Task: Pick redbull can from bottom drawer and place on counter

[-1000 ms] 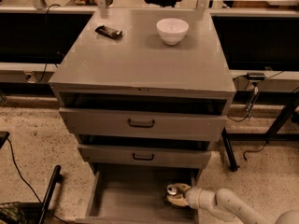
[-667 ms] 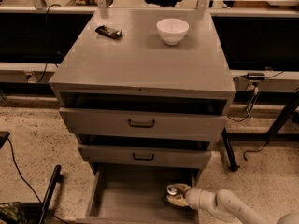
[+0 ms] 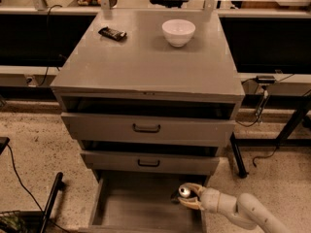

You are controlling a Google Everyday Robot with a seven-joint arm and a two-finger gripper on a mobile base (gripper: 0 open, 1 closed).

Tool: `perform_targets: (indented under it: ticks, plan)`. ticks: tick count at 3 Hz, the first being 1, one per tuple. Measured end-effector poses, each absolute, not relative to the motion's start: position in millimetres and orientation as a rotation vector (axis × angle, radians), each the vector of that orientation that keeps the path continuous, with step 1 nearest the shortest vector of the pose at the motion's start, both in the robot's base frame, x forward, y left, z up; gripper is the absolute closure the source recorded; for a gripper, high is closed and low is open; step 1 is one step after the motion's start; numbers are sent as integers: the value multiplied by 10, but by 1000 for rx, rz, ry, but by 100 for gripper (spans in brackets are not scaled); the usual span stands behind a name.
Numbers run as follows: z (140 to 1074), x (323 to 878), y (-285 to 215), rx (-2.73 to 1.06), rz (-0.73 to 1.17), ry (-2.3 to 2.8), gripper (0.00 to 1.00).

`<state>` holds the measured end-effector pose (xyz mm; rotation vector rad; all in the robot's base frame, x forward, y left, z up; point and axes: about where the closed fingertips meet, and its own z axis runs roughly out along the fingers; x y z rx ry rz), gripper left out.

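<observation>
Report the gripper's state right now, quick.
Gripper: closed on the redbull can, lifted off the floor of the bottom drawer, at its right side.

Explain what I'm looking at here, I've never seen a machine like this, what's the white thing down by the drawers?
One camera looks down at a grey drawer cabinet. The white thing is a robot arm coming in from the lower right. The gripper, the claw at its end, is holding a redbull can up off the floor of the open bottom drawer. On the counter, the cabinet's top, sit a white bowl and a flat black bar.
</observation>
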<state>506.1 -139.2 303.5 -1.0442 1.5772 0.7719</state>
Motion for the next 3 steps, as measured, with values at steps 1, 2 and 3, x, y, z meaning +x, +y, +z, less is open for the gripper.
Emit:
perform_targets:
  ticks: [1, 2, 3]
  plan:
    - [3812, 4755, -1392, -1152, 770, 1507, 100]
    - [4685, 4472, -1365, -1278, 819, 1426, 100]
    - [4918, 4484, -1413, -1330, 797, 1404, 100]
